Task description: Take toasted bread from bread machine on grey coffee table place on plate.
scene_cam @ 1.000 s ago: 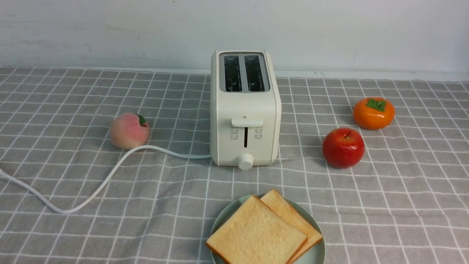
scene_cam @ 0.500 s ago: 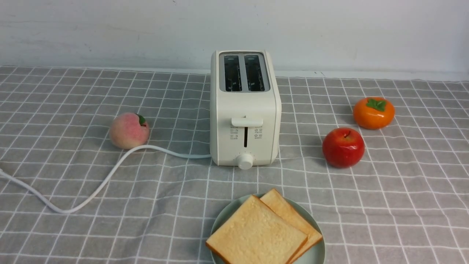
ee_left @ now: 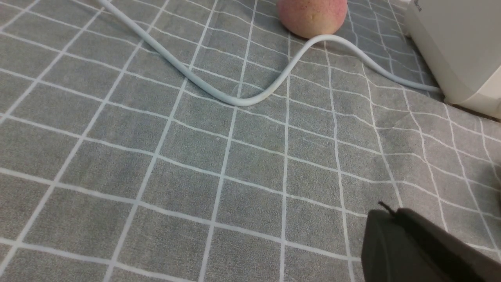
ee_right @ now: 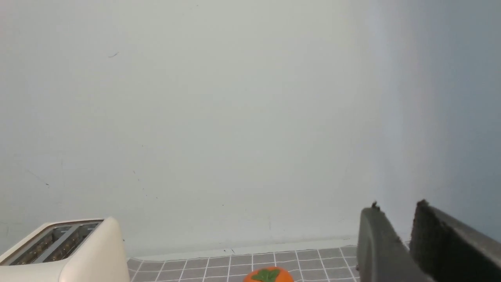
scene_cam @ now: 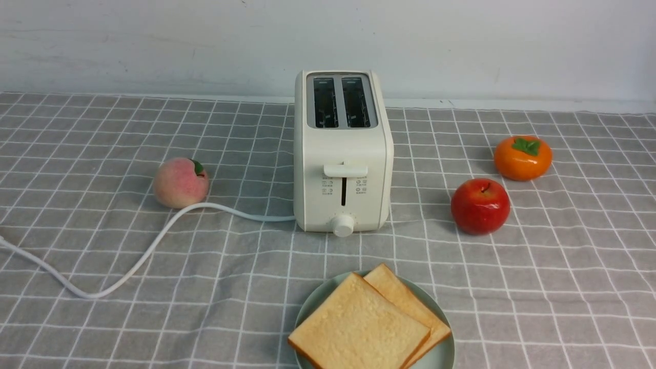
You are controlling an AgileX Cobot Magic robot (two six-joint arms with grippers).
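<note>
Two slices of toasted bread (scene_cam: 366,323) lie overlapped on your plate (scene_cam: 443,356), set on the grey coffee table (scene_cam: 564,287) just in front of the bread machine (scene_cam: 342,154), whose two slots stand empty. Neither arm shows in the front view. Your left gripper (ee_left: 395,219) hangs low over the cloth with its jaws closed and holding nothing; the white cord (ee_left: 242,100) curves across the table ahead of its tip, the peach (ee_left: 311,15) lies beyond that, and a corner of the bread machine sits off to one side. Your right gripper (ee_right: 403,223) is raised and pointed at the wall, its jaws parted by a narrow gap with nothing between them; the persimmon (ee_right: 269,274) lies below and ahead of its tips, the bread machine farther off. A red apple (scene_cam: 480,206) rests near the persimmon.
</note>
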